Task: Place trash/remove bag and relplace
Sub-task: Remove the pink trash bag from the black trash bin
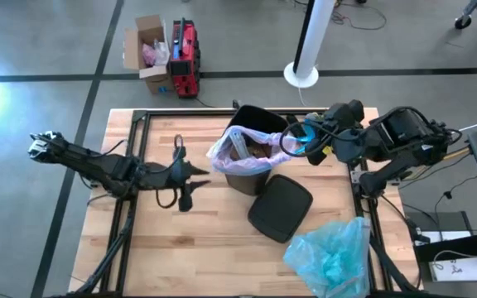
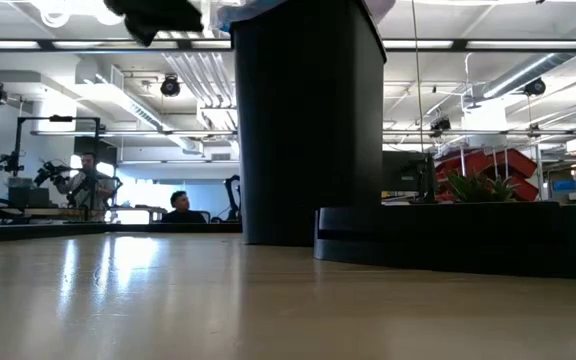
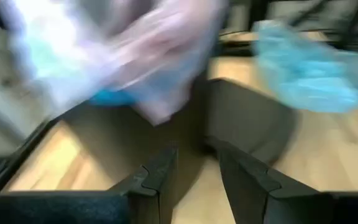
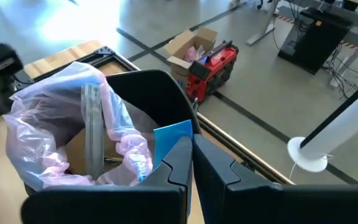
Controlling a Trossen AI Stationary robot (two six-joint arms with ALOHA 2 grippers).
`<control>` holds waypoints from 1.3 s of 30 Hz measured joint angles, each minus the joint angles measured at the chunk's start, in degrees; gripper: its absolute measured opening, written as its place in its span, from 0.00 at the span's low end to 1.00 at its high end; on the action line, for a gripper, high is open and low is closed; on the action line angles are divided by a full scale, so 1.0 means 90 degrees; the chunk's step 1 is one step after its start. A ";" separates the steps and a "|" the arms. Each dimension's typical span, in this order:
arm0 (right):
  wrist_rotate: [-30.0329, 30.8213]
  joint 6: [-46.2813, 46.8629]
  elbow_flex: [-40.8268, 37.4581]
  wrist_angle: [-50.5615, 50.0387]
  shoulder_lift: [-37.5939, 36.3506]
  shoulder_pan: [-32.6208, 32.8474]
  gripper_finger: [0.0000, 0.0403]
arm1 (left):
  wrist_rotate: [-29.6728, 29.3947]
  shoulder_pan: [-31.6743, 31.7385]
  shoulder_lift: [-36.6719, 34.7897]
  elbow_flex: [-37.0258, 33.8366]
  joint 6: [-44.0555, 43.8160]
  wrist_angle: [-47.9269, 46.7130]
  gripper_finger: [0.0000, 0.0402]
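- Bin [image 1: 251,153], black and upright, stands near the middle of the wooden worktop [image 1: 180,240], toward its 12 o'clock edge.
- Pink-lavender bag [image 1: 243,153] lines the bin, its loose top gathered up above the rim; brown paper trash [image 1: 259,149] shows inside it.
- Right tool [image 1: 305,136] sits at the bin's 3 o'clock rim, fingers pressed together; a blue tie [image 4: 169,140] of the bag lies right at the fingertips, though whether it is pinched I cannot tell.
- Left tool [image 1: 201,170] lies just off the bin's 9 o'clock side, beside the bag's bulging plastic; its fingers [image 3: 157,177] stand slightly parted with bare worktop showing between them, gripping nothing visible.
- Black lid [image 1: 280,207] lies flat on the worktop at 5 o'clock of the bin, just beside it.
- Light blue replacement bag [image 1: 330,252] lies crumpled at the worktop's 4 o'clock corner, near the lid.
- Beyond the worktop's 12 o'clock edge, on the floor: a cardboard box [image 1: 147,50] and a red case [image 1: 185,58].
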 joint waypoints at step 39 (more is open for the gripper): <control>-0.0809 0.0253 -0.0100 0.0060 0.0437 0.0024 0.01 | 0.1726 0.1459 -0.0518 -0.0027 -0.2167 0.0182 0.07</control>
